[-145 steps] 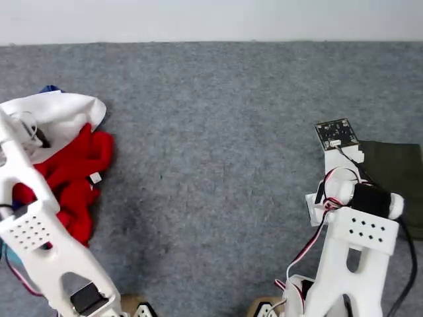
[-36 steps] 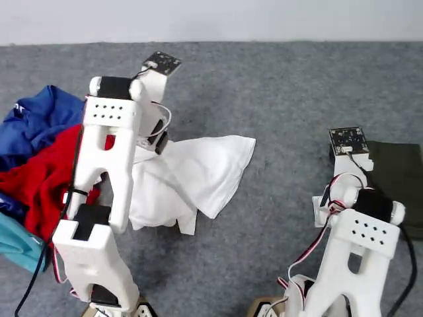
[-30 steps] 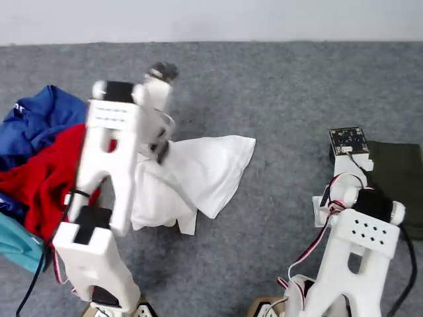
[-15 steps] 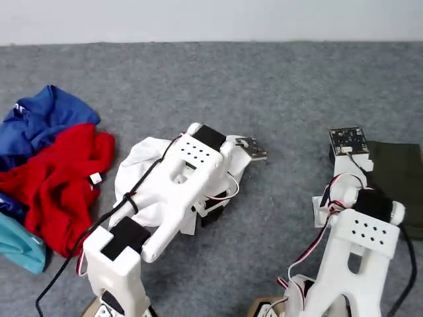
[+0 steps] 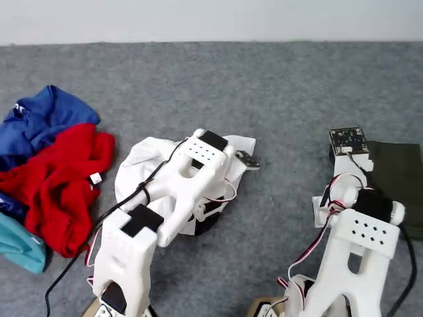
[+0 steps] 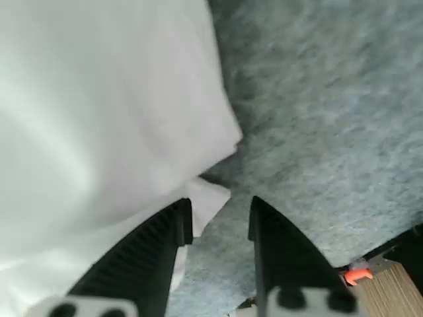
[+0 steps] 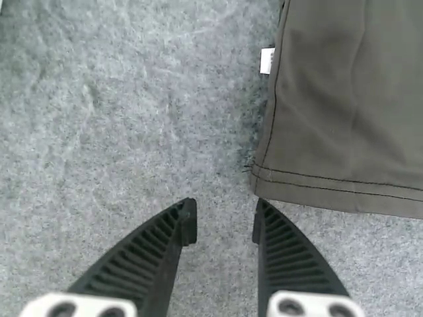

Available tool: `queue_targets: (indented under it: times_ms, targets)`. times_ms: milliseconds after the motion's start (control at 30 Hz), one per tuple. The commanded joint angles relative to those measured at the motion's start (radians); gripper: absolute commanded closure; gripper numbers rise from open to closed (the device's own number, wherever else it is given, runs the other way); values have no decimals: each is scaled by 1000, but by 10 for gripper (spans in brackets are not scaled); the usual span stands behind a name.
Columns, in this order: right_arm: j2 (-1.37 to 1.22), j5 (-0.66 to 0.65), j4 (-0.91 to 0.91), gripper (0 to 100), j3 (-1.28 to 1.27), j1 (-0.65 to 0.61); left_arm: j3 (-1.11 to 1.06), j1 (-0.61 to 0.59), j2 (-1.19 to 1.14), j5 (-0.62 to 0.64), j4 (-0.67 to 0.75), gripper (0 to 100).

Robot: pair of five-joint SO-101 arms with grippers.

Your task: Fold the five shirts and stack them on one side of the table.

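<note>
Under the left pincer [image 6: 219, 210] lies the near edge of the white shirt [image 6: 99, 99]. A loose corner of it touches one finger, while the other finger stands over bare grey counter [image 6: 317, 119]; the fingers are spread a little and hold nothing. Well away from that pincer, to the left of the white cloth, the red shirt [image 5: 63, 178], the blue shirt [image 5: 39, 122] and a teal shirt [image 5: 16, 241] sit in a heap. The right pincer [image 7: 223, 210] hangs parted and empty above the counter, with the folded olive shirt [image 7: 350, 99] just beside one finger. To my eye the step in hand is laying the white shirt out flat for its fold, likely the second of the five. The next move, I'd say, calls for the left pincer to dip and nip that corner, then draw it outward so the bunched cloth smooths. The right one would need to come across to take the opposite edge.
</note>
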State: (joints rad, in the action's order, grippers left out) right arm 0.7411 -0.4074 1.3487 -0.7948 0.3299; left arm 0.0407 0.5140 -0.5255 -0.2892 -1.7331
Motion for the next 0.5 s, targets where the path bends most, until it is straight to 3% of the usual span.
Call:
queue_targets:
  times_ms: [0,267,467]
  targets:
    - [-1,11,-12,847,5,12,31,51,6,-3,-21,855]
    - [-1,8,-13,847,-9,12,25,149,60,-5,-23,855]
    - [-1,6,-13,847,-9,12,22,43,46,-8,-21,855]
